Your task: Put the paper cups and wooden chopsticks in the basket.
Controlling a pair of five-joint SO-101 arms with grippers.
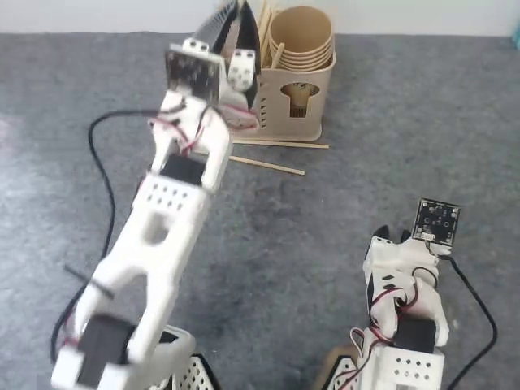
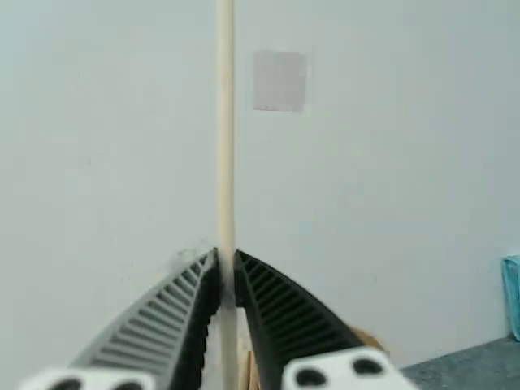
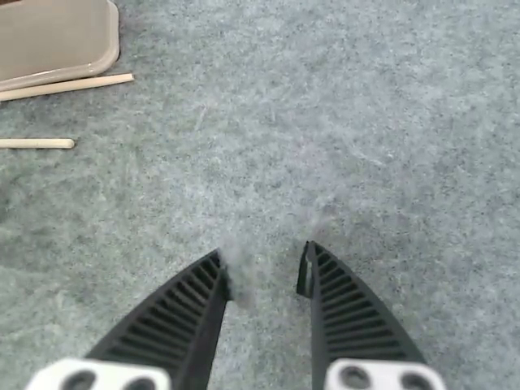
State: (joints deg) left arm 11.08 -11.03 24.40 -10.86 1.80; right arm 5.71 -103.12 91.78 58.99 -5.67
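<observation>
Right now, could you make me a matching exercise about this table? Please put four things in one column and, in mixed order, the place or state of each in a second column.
Things
1. left pincer
2. right pincer
3. paper cups
4. two loose chopsticks

Place or state
A. stacked inside the basket
B. lying on the grey mat next to the basket
C. shut on a chopstick
D. open above the mat, holding nothing

Pairs: 1-C, 2-D, 3-A, 4-B
</observation>
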